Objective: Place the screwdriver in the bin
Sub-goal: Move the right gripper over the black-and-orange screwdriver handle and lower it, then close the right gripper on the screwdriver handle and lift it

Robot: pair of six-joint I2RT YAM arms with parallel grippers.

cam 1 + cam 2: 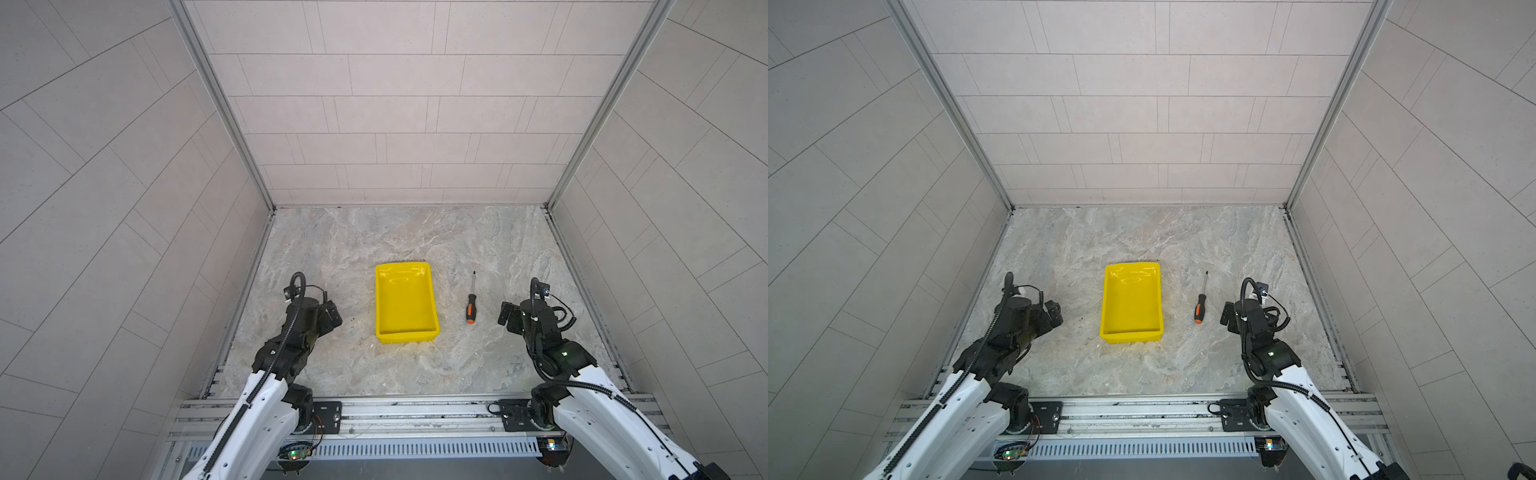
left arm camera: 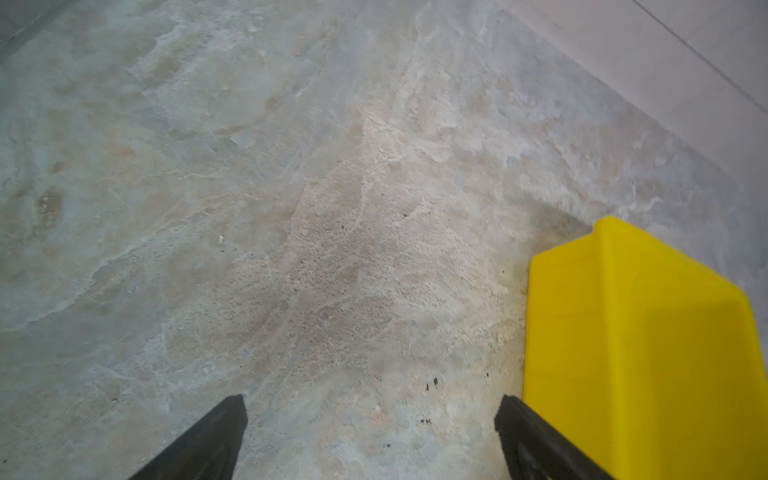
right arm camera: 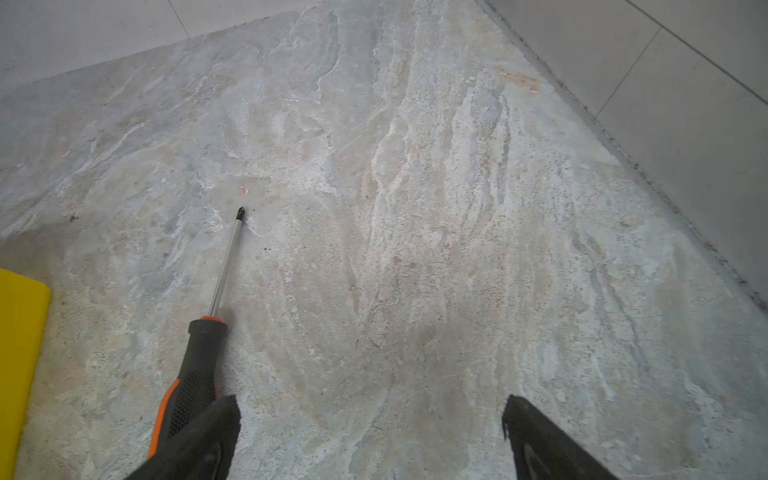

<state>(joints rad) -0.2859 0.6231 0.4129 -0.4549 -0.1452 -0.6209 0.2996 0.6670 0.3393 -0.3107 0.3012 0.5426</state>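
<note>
The yellow bin [image 1: 432, 299] [image 1: 1105, 299] lies empty at the middle of the stone table in both top views. Right of it, apart from it, lies the screwdriver [image 1: 471, 305] [image 1: 1200, 306], orange butt toward the front and thin shaft pointing away. My right gripper [image 1: 508, 318] [image 1: 1227, 318] [image 3: 372, 415] stands open just right of the handle; in the right wrist view the screwdriver [image 3: 199, 365] lies outside the jaws, beside one fingertip [image 3: 220, 419]. My left gripper [image 1: 332, 318] [image 1: 1054, 316] [image 2: 370, 415] stands open left of the bin [image 2: 640, 353], with bare table between its fingers.
Tiled walls with metal corner rails [image 1: 266, 232] [image 1: 557, 232] close in the table on three sides. A metal rail [image 1: 415, 415] carrying both arm bases runs along the front edge.
</note>
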